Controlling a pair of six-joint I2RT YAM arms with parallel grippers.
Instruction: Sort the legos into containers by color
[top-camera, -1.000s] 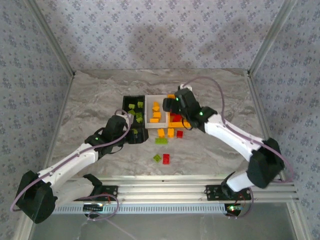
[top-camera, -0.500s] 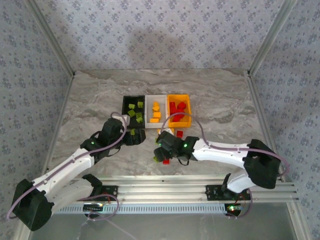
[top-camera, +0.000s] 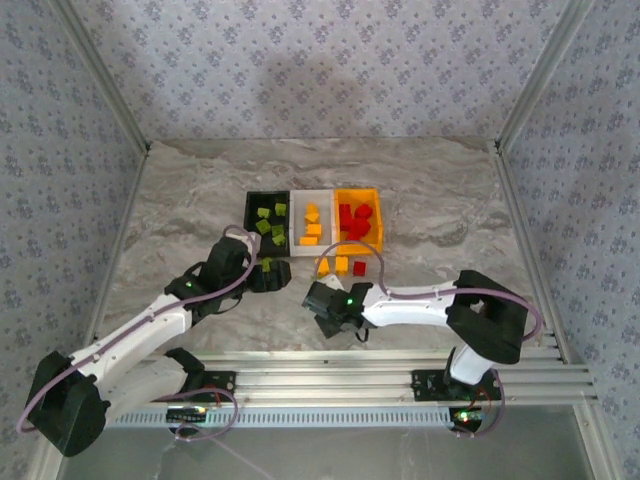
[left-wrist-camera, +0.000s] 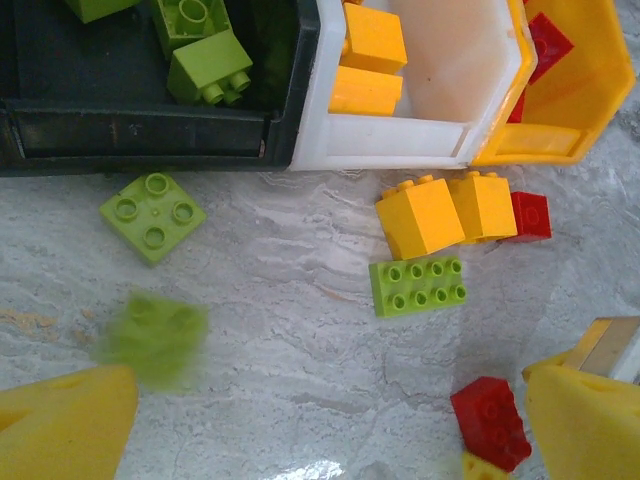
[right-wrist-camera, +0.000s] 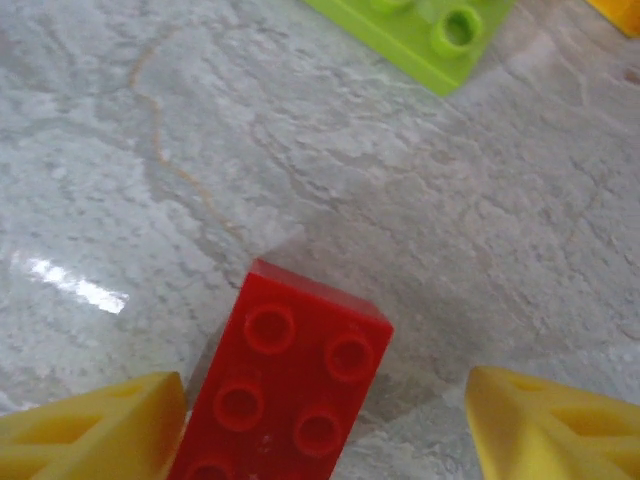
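Observation:
Three containers stand in a row: black (top-camera: 264, 215) with lime legos, white (top-camera: 312, 222) with orange ones, orange (top-camera: 359, 216) with red ones. My right gripper (top-camera: 326, 300) is low over the table in front of them. It is open around a red lego (right-wrist-camera: 285, 385); its left finger (right-wrist-camera: 95, 430) touches the brick and its right finger (right-wrist-camera: 555, 425) stands apart. My left gripper (top-camera: 268, 277) hangs open and holds nothing in front of the black bin (left-wrist-camera: 140, 130). A lime square lego (left-wrist-camera: 152, 213) lies there, with a blurred lime shape (left-wrist-camera: 152, 338) nearer the left finger.
Loose bricks lie in front of the white bin (left-wrist-camera: 400, 150): two orange ones (left-wrist-camera: 440, 212), a small red one (left-wrist-camera: 528, 215) and a flat lime plate (left-wrist-camera: 418, 285). The two grippers sit close together near the table's front. Metal rails (top-camera: 330, 380) run along the near edge.
My right arm has swung from over the orange bin down to the red brick at the table's front, its jaws narrowing around it. The left arm has pulled back slightly.

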